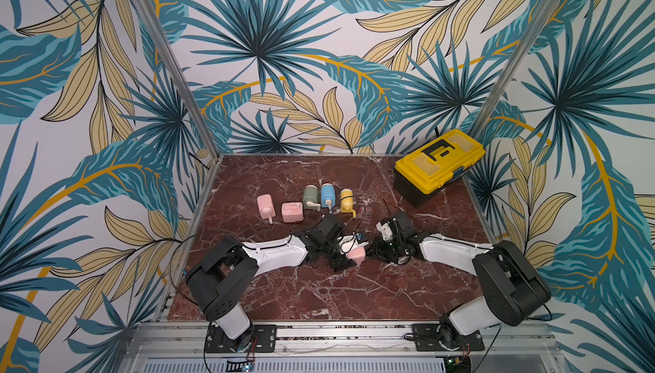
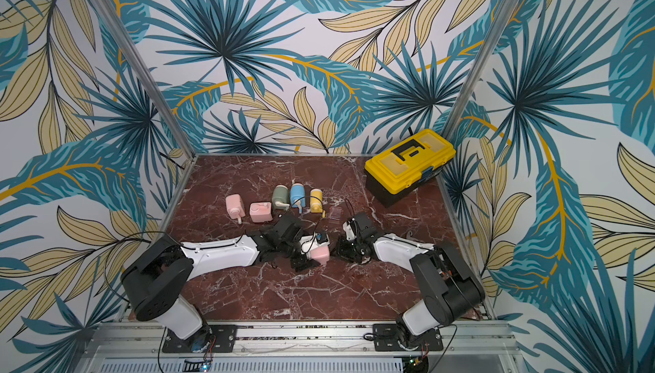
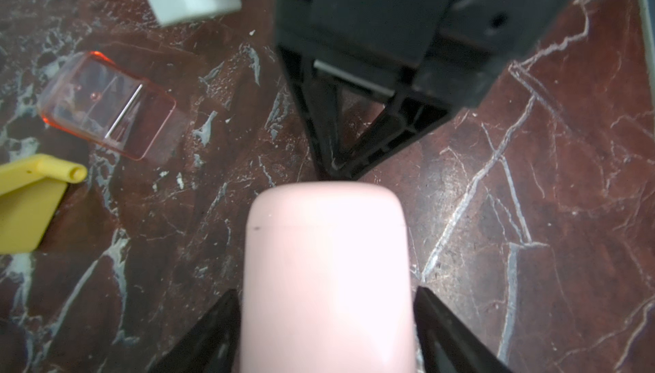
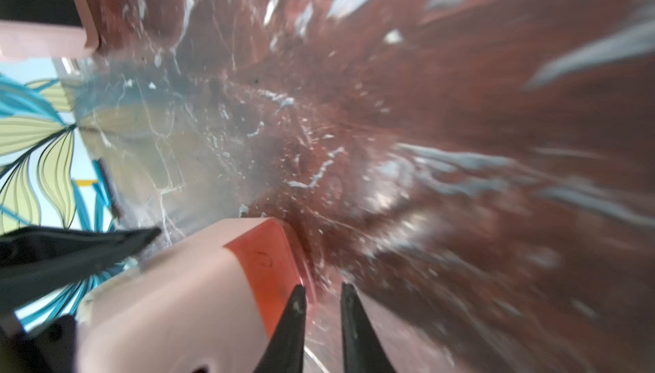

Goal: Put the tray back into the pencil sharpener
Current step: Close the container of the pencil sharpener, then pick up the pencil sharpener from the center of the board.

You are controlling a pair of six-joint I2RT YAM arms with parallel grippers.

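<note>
A pink pencil sharpener [image 1: 357, 254] [image 3: 326, 275] sits between the jaws of my left gripper [image 3: 326, 291], which press against its two sides near the table's middle. In the right wrist view an orange-red tray [image 4: 269, 265] is seated in the end of this sharpener [image 4: 177, 293]. My right gripper [image 4: 320, 288] is right at that end with its fingertips a narrow gap apart and nothing between them; one fingertip [image 4: 296, 304] overlaps the tray's edge. A second, clear orange tray [image 3: 106, 105] [image 1: 367, 213] lies loose on the table beside the yellow sharpener.
Several other sharpeners stand in a row behind the grippers: two pink [image 1: 266, 206] [image 1: 292, 211], a green [image 1: 312, 197], a blue [image 1: 328, 194] and a yellow [image 1: 347, 200]. A yellow toolbox [image 1: 439, 162] sits at the back right corner.
</note>
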